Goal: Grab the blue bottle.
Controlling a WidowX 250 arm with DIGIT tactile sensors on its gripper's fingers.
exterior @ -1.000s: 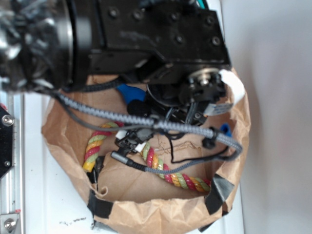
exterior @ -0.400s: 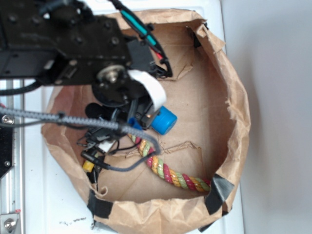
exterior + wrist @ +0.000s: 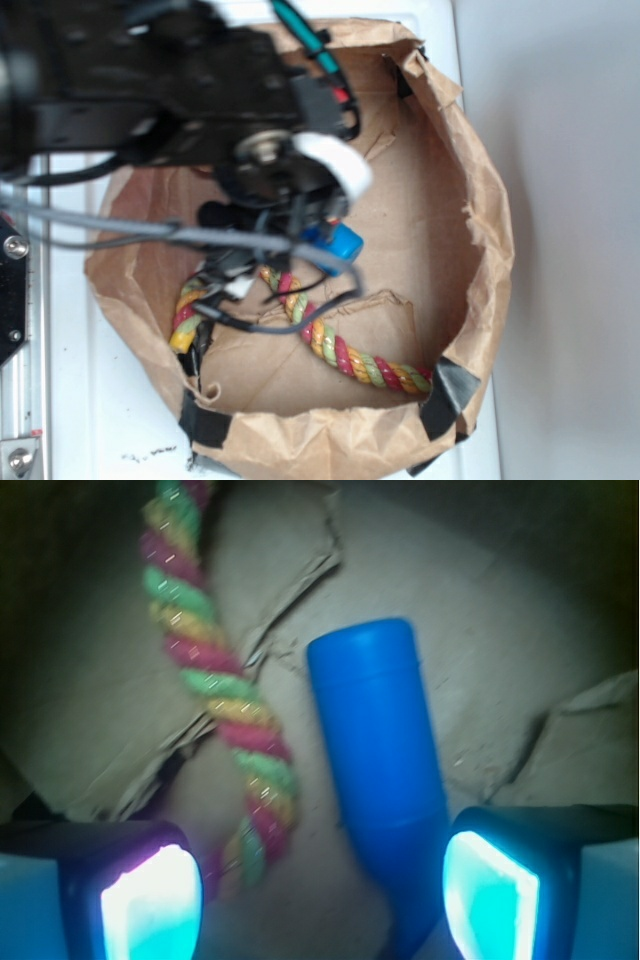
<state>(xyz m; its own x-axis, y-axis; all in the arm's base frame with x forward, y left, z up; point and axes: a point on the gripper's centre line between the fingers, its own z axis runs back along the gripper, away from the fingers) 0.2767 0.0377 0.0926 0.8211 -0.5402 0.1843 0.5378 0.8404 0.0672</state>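
The blue bottle (image 3: 375, 750) lies on its side on the brown paper floor of the bag. In the wrist view its wide end points away and its narrower end runs down beside the right pad (image 3: 492, 895). My gripper (image 3: 320, 900) is open and straddles the bottle and a stretch of the rope, with the left pad (image 3: 150, 905) apart from both. From the exterior view the gripper (image 3: 305, 222) hangs just over the bottle (image 3: 340, 243), and only the bottle's right end shows past the arm.
A red-yellow-green twisted rope (image 3: 345, 355) curves along the bag floor, close to the left of the bottle (image 3: 215, 685). The crumpled paper bag wall (image 3: 490, 240) rings everything. Grey and black cables (image 3: 150, 235) dangle across the bag's left half.
The arm swung left across the bag, then eased back right and now covers more of the bottle. The bottle lies where it was 0.4 s ago.
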